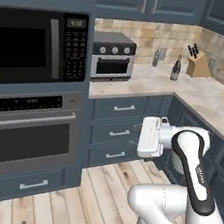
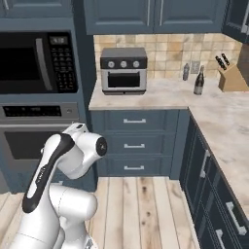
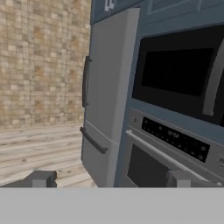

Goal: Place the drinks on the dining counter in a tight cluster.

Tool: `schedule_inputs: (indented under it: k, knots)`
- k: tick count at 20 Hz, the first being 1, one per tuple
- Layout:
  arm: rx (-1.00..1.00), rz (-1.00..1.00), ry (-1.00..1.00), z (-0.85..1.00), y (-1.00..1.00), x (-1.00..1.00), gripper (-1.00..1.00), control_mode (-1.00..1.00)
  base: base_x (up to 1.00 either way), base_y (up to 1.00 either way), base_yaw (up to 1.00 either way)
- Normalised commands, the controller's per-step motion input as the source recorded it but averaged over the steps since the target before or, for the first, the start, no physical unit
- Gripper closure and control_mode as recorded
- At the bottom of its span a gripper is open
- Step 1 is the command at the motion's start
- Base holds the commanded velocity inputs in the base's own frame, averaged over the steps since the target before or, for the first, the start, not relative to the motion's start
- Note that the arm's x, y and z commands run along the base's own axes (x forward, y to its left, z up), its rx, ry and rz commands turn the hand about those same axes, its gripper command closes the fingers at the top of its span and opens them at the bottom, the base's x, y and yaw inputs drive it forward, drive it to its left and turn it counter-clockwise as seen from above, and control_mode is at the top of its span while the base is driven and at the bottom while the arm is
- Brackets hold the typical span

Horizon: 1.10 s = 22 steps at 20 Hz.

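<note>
Left base view: the arm [image 1: 188,160] fills the lower right of the frame, folded, with its hand turned toward the microwave [image 1: 40,46] and wall oven [image 1: 29,138] at left. In the upper right, on the marble worktop [image 1: 207,97], stand 2 bottles: a dark wine bottle [image 1: 176,68] and a small grey-blue one [image 1: 156,57], near a knife block [image 1: 198,63] and right of a toaster oven [image 1: 113,56].

Right base view: the same 2 bottles sit in the upper right, wine bottle [image 2: 199,81] and grey-blue bottle [image 2: 186,72], well apart from the arm at lower left.

Hand view: the gripper [image 3: 111,180] is at the bottom edge, fingertips spread wide, nothing between them, facing the oven front and a grey fridge [image 3: 105,96].

Judgement: nothing is carried, so this looks like the approach. The next move calls for turning toward a bottle. The wine label is too small to read.
</note>
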Motion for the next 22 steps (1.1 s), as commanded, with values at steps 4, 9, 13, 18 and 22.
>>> schedule_inputs:
  k: [4,9,13,18,22]
  knots:
    - [0.00,0.00,0.00,0.00,0.00,0.00,-1.00,1.00,0.64,-0.30,-0.11]
    - [0.00,0.00,0.00,0.00,0.00,0.00,-1.00,1.00,0.68,-0.34,-0.06]
    - [0.00,0.00,0.00,0.00,0.00,0.00,-1.00,1.00,0.72,-0.44,0.00]
    - [0.00,0.00,0.00,0.00,0.00,0.00,-1.00,1.00,0.76,-0.41,0.00]
    - [0.00,0.00,0.00,0.00,0.00,0.00,-1.00,1.00,0.81,-0.32,0.00]
